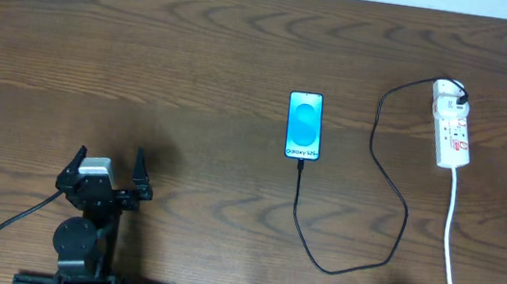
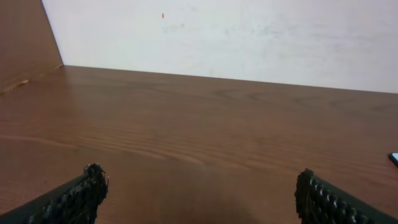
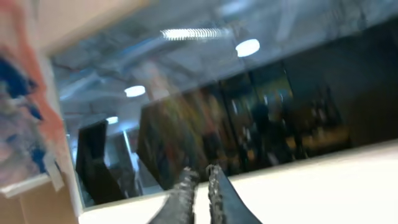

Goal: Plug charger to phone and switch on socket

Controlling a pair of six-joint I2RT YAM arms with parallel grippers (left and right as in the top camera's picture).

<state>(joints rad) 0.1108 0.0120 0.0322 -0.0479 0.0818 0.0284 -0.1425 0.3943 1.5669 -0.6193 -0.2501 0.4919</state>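
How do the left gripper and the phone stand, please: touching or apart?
Apart. The overhead view shows the left gripper well left of the phone, bare table between them.

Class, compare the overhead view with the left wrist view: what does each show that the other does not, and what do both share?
Only the overhead view shows the whole phone, the black charger reaching its lower edge, and the white socket on the right. Only the left wrist view shows much of the pale wall rising at the far edge; a dark sliver at its right border may be the phone, but it is too small to tell. Both show the brown wooden table and the left gripper, open and holding nothing.
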